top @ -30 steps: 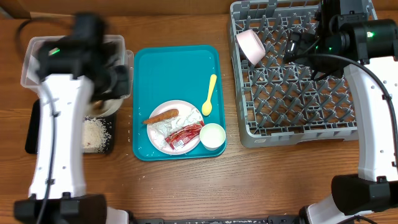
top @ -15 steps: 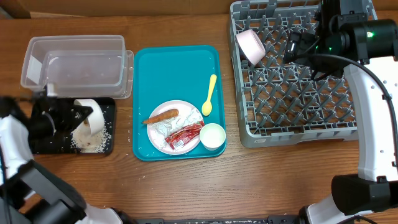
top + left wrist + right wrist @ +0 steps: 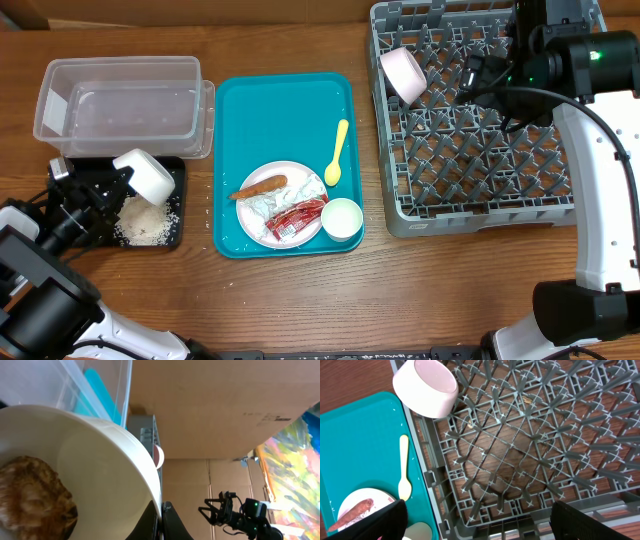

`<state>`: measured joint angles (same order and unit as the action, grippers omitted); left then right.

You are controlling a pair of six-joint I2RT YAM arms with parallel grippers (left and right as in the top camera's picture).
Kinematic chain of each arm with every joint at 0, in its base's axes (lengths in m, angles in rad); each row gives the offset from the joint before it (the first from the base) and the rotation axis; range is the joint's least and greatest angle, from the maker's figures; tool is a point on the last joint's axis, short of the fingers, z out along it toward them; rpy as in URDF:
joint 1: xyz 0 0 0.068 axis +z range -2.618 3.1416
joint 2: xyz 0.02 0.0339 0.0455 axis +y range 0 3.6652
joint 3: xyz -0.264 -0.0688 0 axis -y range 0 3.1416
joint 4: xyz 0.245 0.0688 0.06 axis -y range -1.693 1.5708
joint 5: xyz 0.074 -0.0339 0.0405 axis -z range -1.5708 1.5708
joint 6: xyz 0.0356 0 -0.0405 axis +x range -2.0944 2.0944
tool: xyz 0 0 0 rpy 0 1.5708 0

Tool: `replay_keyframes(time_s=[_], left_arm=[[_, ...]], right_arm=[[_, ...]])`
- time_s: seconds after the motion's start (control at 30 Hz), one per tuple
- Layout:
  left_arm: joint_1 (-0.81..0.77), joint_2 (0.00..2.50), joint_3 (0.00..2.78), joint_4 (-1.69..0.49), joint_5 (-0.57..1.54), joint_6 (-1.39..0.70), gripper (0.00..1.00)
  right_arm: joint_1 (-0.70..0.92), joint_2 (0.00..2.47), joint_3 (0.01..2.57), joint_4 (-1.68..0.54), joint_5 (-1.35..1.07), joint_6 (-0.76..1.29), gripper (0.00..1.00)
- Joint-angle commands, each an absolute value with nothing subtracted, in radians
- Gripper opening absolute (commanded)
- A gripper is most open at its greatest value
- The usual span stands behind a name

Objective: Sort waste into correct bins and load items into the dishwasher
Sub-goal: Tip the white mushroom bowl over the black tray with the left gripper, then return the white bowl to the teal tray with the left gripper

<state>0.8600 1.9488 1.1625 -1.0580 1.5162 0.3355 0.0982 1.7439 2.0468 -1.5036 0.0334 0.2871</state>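
The left arm (image 3: 55, 235) reaches in low from the near left corner of the table (image 3: 300, 300). The left gripper (image 3: 118, 185) is clamped on the rim of a white bowl (image 3: 147, 173). It holds the bowl tipped on its side over the far right end of the black tray (image 3: 176, 192). The left wrist view shows the brown food lump (image 3: 30, 500) sitting inside the bowl. A pale heap of rice (image 3: 148, 222) lies on the tray below.

The right arm (image 3: 600, 160) hangs over the far side of the grey dish rack (image 3: 480, 190). The right gripper (image 3: 479, 510) has its fingers spread wide, and nothing is between them.

A second ago the left arm stretched across the clear tub (image 3: 60, 70) and hid most of it. Now the arm has swung out to the table's left edge and the tub is in full view. Half a second ago the bowl was lower over the tray, and it now sits nearer the tray's far corner. The right arm and the pink bowl (image 3: 403, 73), propped in the rack's far left corner, have not shifted.

Between tray and rack lies the teal tray (image 3: 285, 110). On it is a plate (image 3: 290, 170) with the orange sausage stick (image 3: 260, 187), crumpled paper (image 3: 262, 208) and red wrapper (image 3: 297, 220). A yellow spoon (image 3: 337, 152) and a small white cup (image 3: 341, 218) sit beside the plate.
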Motion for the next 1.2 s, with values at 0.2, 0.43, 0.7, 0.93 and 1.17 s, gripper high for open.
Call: replay_keyframes(time_s=[0.2,0.43,0.7,0.93,1.17], left_arm=[[0.902,1.955,1.166,-1.019,1.581,0.234,0.04],[0.825,1.940,1.289,-1.036,1.579,0.250,0.04],[0.517,1.883,1.612,-1.047,1.362,0.140,0.04],[0.040,1.884,1.790,-0.949,0.526,0.011,0.04],[-0.333,2.034,1.785,-0.757,-0.188,0.025,0.04]], right_arm=[[0.096,1.741,2.048,-1.504,0.062,0.281,0.93],[0.096,1.741,2.048,-1.494,0.062,0.281,0.93],[0.096,1.741,2.048,-1.491,0.062,0.282,0.93],[0.096,1.743,2.048,-1.491,0.057,0.285,0.93],[0.096,1.744,2.048,-1.491,0.058,0.285,0.93]])
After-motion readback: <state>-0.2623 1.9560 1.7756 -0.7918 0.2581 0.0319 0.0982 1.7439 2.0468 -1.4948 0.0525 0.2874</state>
